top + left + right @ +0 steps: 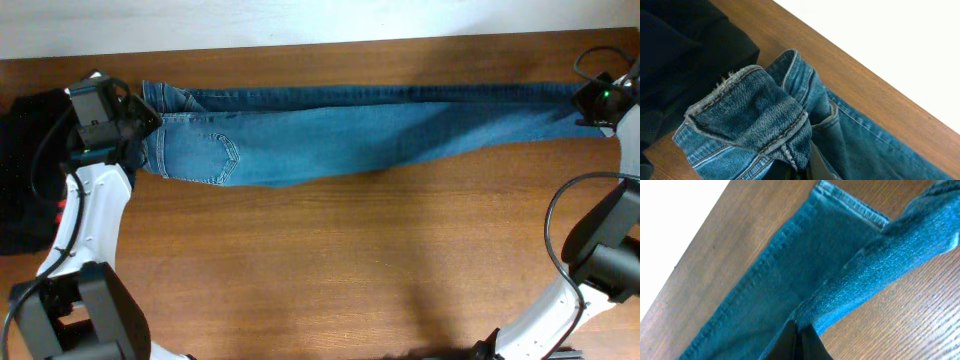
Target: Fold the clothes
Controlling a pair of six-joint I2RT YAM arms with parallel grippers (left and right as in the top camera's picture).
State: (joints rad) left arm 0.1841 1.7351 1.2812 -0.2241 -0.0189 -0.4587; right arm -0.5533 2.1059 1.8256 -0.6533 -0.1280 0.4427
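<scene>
From above, the jeans (350,130) lie stretched in a long band across the far side of the desk (330,260); the left end effector (140,125) sits at the waist, the right end effector (598,106) at the leg ends, with a black garment (22,170) just past the left one; the left wrist view shows the waistband (755,120) bunched and clamped tight; the right wrist view shows one leg's cloth nipped the same way, while the other hem (852,202) lies flat; I'd worry that this thin pinch slips under tension, or that only one leg follows the fold.

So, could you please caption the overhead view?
Left tool and right tool hold jeans stretched along the table.
</scene>
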